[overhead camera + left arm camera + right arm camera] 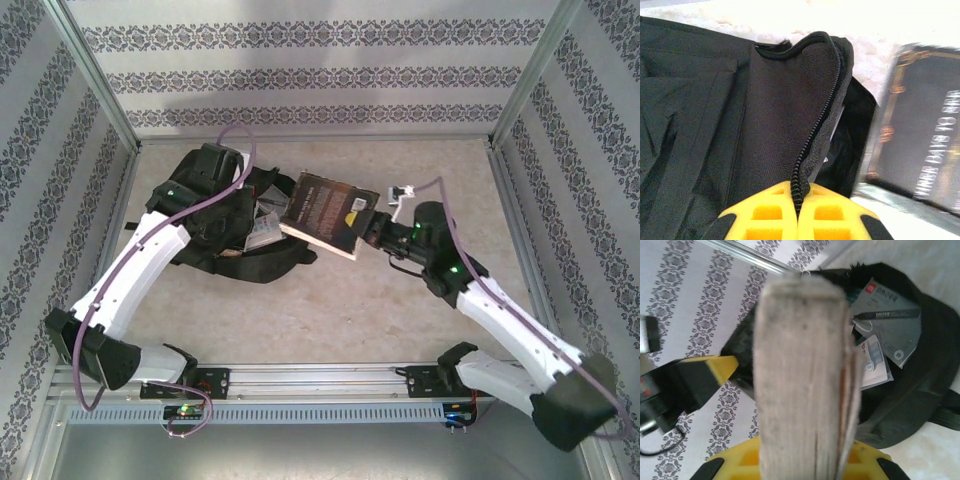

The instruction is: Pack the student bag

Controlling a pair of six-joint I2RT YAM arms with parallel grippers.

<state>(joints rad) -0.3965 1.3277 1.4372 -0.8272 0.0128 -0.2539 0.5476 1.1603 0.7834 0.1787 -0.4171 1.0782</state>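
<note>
Where the pale tabletop (400, 310) spreads beneath the arms, the student bag (262, 262) slumps at about ten o'clock, its mouth gaping toward three. A black-covered book (325, 212) hangs tilted at that mouth. Grey notebooks (895, 337) lie inside. The right gripper (372, 228) clamps the book's three o'clock end, while the left gripper (797, 210) pinches the bag's zippered rim (815, 135) between yellow pads. A pen (887, 315) rests on the notebooks.
</note>
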